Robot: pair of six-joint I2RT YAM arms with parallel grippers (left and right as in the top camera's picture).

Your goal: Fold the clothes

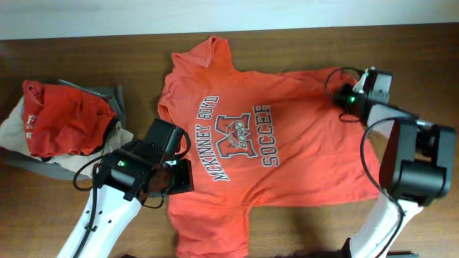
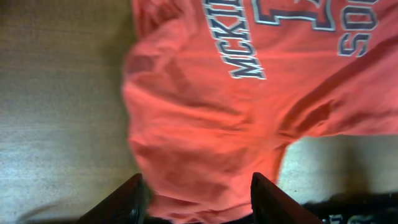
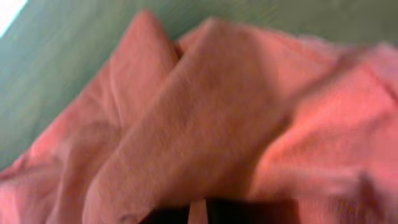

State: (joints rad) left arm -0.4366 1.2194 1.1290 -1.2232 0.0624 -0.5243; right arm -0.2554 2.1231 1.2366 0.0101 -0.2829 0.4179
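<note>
Right arm housing (image 1: 416, 161) sits nearest the overhead lens, at 3 o'clock. Table (image 1: 86, 72): brown wood. T-shirt (image 1: 287, 143) is spread print-up at centre, collar toward 9, hem toward 3, sleeves at 12 and 6. It is rumpled around 7 o'clock. Clothes pile (image 1: 64, 118), red on grey, lies at 9 o'clock, apart from the shirt.

Left gripper (image 2: 199, 199) is at the shirt's 8 o'clock. Its jaws are apart and cloth lies below them, not between them. Right gripper (image 1: 349, 97) is at the shirt's 2 o'clock, on the hem corner. Cloth is bunched against it and the view is blurred, so can't tell if it's clamped.

Likely step: take hold for the first fold. To do it well, pinch right at the edge, catch both layers, lift both ends level and keep the cloth taut so the rumple doesn't get folded in.
</note>
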